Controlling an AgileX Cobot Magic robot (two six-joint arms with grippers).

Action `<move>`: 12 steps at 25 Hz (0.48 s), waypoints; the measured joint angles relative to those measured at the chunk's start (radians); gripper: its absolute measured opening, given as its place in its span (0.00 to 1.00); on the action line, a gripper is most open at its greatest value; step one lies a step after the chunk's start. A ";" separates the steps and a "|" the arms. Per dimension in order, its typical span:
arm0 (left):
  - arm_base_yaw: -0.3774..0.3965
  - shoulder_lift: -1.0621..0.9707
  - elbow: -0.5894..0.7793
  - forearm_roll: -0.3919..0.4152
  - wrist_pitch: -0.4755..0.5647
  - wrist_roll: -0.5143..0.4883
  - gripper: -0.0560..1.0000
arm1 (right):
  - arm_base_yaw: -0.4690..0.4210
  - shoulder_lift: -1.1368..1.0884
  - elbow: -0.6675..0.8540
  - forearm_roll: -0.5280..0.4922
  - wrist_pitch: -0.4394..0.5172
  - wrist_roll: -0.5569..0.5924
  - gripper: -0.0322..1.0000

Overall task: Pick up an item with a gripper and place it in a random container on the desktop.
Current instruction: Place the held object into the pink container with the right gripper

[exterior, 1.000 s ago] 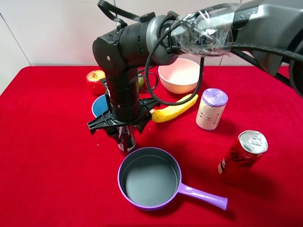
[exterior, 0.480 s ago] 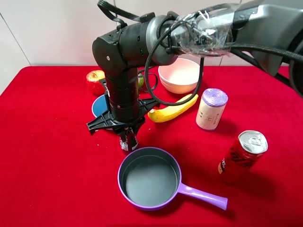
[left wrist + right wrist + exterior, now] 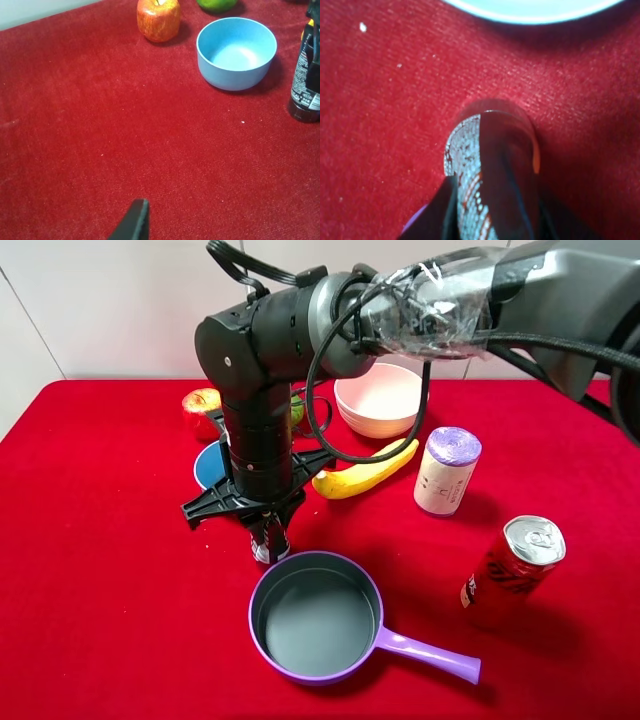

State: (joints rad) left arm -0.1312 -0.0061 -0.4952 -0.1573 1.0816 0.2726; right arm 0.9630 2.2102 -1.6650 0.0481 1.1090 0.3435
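Since a second earlier, the right gripper [image 3: 268, 534] had drawn its fingers in from a spread stance and was clenched on the item [image 3: 266, 549], a small dark bottle with red and white print. The arm itself had hardly shifted.

The item stood upright a little left of the middle of the desk [image 3: 100, 590], between the blue bowl [image 3: 210, 464] on its far side and the rim of the purple-handled pan [image 3: 315, 615] on its near side, close to both. In the left wrist view its base appeared to rest on the red cloth, so it looked gripped but not yet lifted. The right wrist view showed its body pinched between the dark fingers [image 3: 437, 215].

The left gripper [image 3: 134, 222] showed only one dark tip over bare cloth, and I could not tell whether it was parted or closed.

The bottle probably weighed very little and had soft walls with a glossy skin. A hard squeeze would likely buckle it, and a loose one might let it slide. The safest hold seemed to be across its round sides at mid-height, and not near the top.

The pink bowl [image 3: 378, 400] sat near the middle of the far edge, with the banana [image 3: 365, 472] lying between it and the item. The carry would need enough height to clear both the banana and the bowl's rim.
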 joint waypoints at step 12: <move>0.000 0.000 0.000 0.000 0.000 0.000 0.99 | 0.000 0.000 -0.127 0.005 0.091 -0.109 0.22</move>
State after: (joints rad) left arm -0.1312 -0.0061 -0.4952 -0.1573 1.0816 0.2726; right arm 0.9630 2.2104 -1.7925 0.0529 1.2002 0.2344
